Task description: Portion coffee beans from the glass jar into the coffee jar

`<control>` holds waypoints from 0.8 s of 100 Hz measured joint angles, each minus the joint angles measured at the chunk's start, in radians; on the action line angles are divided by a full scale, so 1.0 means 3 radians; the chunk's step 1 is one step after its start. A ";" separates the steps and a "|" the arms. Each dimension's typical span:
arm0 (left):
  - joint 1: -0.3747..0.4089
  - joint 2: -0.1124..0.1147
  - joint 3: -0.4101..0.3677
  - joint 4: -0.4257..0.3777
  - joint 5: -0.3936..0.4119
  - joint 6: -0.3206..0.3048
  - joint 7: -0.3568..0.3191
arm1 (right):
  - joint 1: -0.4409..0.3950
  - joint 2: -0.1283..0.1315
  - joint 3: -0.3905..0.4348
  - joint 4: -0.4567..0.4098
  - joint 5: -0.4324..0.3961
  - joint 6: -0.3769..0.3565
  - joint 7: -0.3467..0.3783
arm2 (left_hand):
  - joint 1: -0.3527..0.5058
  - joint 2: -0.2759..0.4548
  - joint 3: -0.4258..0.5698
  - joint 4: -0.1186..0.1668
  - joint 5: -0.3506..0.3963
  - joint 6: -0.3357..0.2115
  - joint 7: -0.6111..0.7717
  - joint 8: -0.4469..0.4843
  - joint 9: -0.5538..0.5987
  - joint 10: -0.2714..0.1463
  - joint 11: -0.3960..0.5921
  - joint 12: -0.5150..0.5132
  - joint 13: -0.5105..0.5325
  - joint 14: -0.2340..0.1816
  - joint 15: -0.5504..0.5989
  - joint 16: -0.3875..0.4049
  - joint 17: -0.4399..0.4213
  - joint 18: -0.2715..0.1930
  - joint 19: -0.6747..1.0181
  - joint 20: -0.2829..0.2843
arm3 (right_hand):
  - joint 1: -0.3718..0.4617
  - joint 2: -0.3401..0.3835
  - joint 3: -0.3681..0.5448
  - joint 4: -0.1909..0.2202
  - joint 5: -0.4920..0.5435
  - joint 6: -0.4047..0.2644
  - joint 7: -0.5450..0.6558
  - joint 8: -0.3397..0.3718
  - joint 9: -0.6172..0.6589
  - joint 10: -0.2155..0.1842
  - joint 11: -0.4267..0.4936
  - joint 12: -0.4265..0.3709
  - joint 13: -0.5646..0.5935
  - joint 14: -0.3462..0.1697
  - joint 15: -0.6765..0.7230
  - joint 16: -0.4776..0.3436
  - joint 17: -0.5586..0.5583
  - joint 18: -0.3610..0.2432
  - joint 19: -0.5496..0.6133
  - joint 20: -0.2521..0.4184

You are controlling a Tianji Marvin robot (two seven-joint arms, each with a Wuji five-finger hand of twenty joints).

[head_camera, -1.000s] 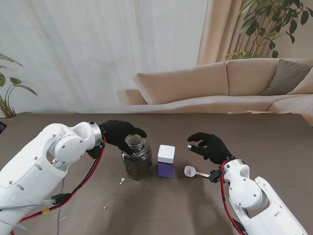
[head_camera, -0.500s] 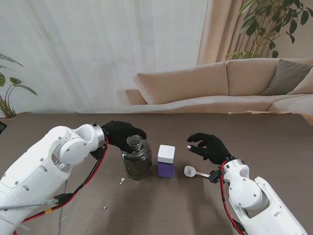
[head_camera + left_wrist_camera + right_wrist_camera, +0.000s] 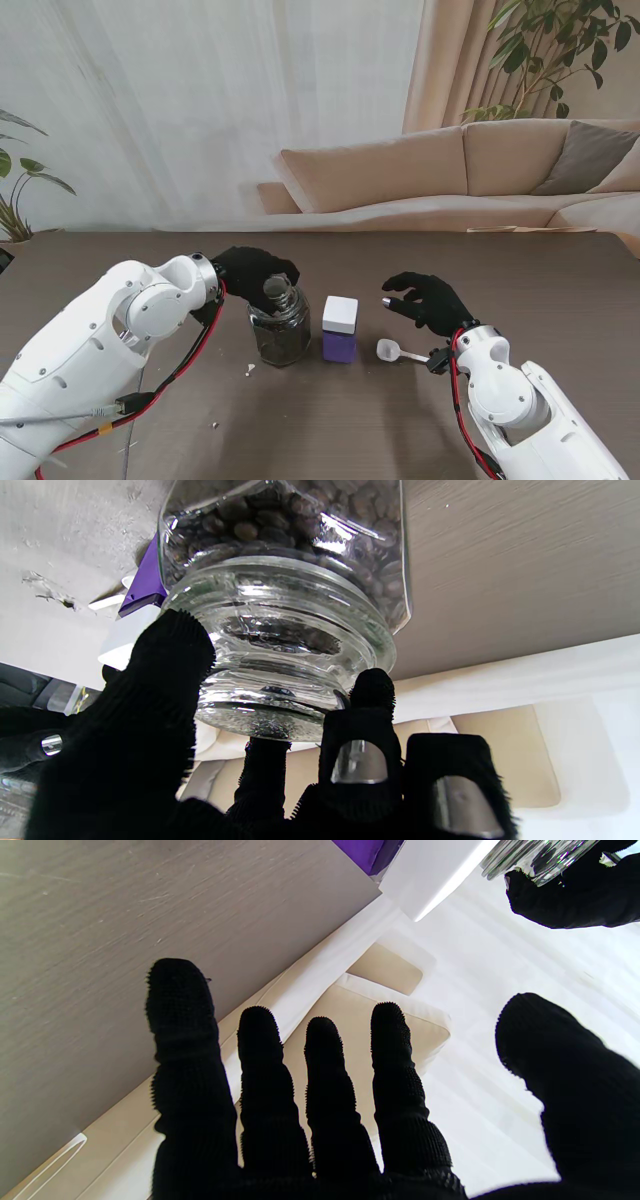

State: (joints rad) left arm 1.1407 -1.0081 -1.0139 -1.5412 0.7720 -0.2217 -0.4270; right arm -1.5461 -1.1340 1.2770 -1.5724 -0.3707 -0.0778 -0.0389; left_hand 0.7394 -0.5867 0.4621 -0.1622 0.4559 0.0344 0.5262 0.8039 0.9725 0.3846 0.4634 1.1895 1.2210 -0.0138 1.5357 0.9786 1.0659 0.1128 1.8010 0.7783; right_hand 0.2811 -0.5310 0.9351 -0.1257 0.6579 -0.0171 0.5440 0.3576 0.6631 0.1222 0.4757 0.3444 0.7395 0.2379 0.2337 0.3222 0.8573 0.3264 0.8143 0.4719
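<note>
A: Where does the glass jar (image 3: 279, 327) stand relative to the left hand (image 3: 250, 274)?

B: It stands on the table (image 3: 330, 410), left of centre, with the left hand at its top on the side farther from me. The wrist view shows a thumb (image 3: 165, 655) on one side of the lid (image 3: 280, 655) and a fingertip (image 3: 372, 687) on the other, so the hand is closed around the jar's lid.

A: And the beans?

B: Dark coffee beans (image 3: 300, 510) fill the jar's body.

A: What lies beside it?

B: Just to its right stands the coffee jar (image 3: 340, 328), purple with a white cap. Farther right a small white scoop (image 3: 392, 350) lies on the table.

A: The right hand (image 3: 430, 298)?

B: Spread, fingers (image 3: 260, 1080) apart, holding nothing, raised near the scoop and apart from both containers.
</note>
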 measured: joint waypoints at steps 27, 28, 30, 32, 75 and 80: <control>0.0009 -0.0022 0.0032 0.0059 -0.0052 0.0066 0.0150 | 0.0001 0.0000 -0.0002 0.0000 0.0004 0.0002 0.0001 | 0.0022 0.0058 -0.0176 -0.0004 0.0068 0.0088 0.0049 0.0033 0.0180 0.0011 0.0047 0.0187 0.0076 0.0005 0.0033 -0.0067 0.0007 0.0000 0.0001 0.0100 | 0.0000 0.0000 0.0000 0.0000 0.0032 0.0004 -0.0002 0.0000 0.0000 0.0001 0.0000 0.0000 0.0000 0.0000 0.0000 0.0000 0.0000 0.0000 0.0000 0.0000; 0.0009 -0.0023 0.0034 0.0062 -0.0056 0.0067 0.0154 | 0.0001 0.0000 -0.0002 0.0000 0.0004 0.0002 0.0001 | 0.0022 0.0061 -0.0178 -0.0004 0.0070 0.0092 0.0049 0.0033 0.0186 0.0015 0.0052 0.0187 0.0076 0.0006 0.0037 -0.0077 0.0007 0.0000 0.0001 0.0104 | 0.0000 0.0000 0.0000 0.0000 0.0032 0.0004 -0.0002 0.0000 0.0000 0.0001 0.0000 0.0000 0.0000 0.0000 0.0000 0.0000 0.0000 0.0000 0.0000 0.0000; 0.0008 -0.0024 0.0036 0.0066 -0.0063 0.0069 0.0162 | 0.0001 0.0000 -0.0002 0.0000 0.0005 0.0003 0.0001 | 0.0022 0.0062 -0.0184 -0.0004 0.0076 0.0105 0.0049 0.0034 0.0204 0.0021 0.0056 0.0187 0.0076 0.0008 0.0040 -0.0080 0.0007 0.0000 0.0001 0.0106 | 0.0000 0.0000 0.0000 0.0000 0.0032 0.0004 -0.0002 0.0000 0.0000 0.0001 0.0000 0.0000 0.0000 0.0000 0.0000 0.0000 0.0000 0.0000 0.0000 0.0000; 0.0008 -0.0027 0.0038 0.0071 -0.0070 0.0071 0.0170 | 0.0001 0.0000 -0.0002 0.0000 0.0005 0.0003 0.0002 | 0.0022 0.0070 -0.0191 -0.0004 0.0078 0.0120 0.0049 0.0034 0.0212 0.0029 0.0067 0.0187 0.0076 0.0011 0.0043 -0.0081 0.0007 0.0000 0.0001 0.0110 | 0.0000 0.0000 0.0000 0.0000 0.0032 0.0004 -0.0002 0.0000 0.0000 0.0001 0.0000 0.0000 0.0000 0.0000 0.0000 0.0000 0.0000 0.0000 0.0000 0.0000; 0.0085 -0.0083 -0.0006 0.0150 -0.0247 0.0093 0.0402 | 0.0001 0.0001 -0.0005 0.0000 0.0022 0.0013 0.0009 | 0.0069 -0.0095 -0.0251 -0.0109 0.0329 0.0278 0.0146 -0.0110 0.0569 0.0121 0.0131 0.0078 0.0246 0.0089 0.0205 -0.0290 0.0047 0.0013 0.0018 0.0349 | 0.0000 0.0037 0.0000 0.0000 0.0032 0.0008 -0.0002 0.0000 0.0000 0.0002 0.0000 0.0000 0.0000 0.0000 0.0000 0.0000 0.0000 0.0000 0.0000 0.0000; 0.0090 -0.0088 -0.0013 0.0149 -0.0247 0.0093 0.0402 | 0.0001 0.0001 -0.0006 0.0000 0.0022 0.0014 0.0009 | 0.0078 -0.0120 -0.0250 -0.0112 0.0339 0.0278 0.0146 -0.0129 0.0577 0.0122 0.0131 0.0057 0.0249 0.0089 0.0209 -0.0295 0.0047 0.0013 0.0019 0.0350 | 0.0000 0.0037 0.0000 0.0000 0.0032 0.0011 -0.0002 0.0000 0.0000 0.0002 0.0000 0.0000 0.0000 0.0000 0.0000 0.0000 0.0000 0.0000 0.0000 0.0000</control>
State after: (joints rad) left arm 1.1676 -1.0344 -1.0178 -1.4966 0.6978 -0.1937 -0.3063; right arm -1.5457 -1.1337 1.2753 -1.5724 -0.3641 -0.0737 -0.0362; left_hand 0.7628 -0.6227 0.3870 -0.1957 0.5577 0.1178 0.5699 0.7651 1.1456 0.4212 0.5028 1.2067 1.2959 0.0128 1.5986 0.8901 1.0801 0.1167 1.8067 0.8831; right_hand 0.2811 -0.5200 0.9351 -0.1256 0.6676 -0.0139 0.5433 0.3577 0.6631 0.1229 0.4757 0.3444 0.7395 0.2380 0.2337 0.3222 0.8573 0.3265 0.8143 0.4719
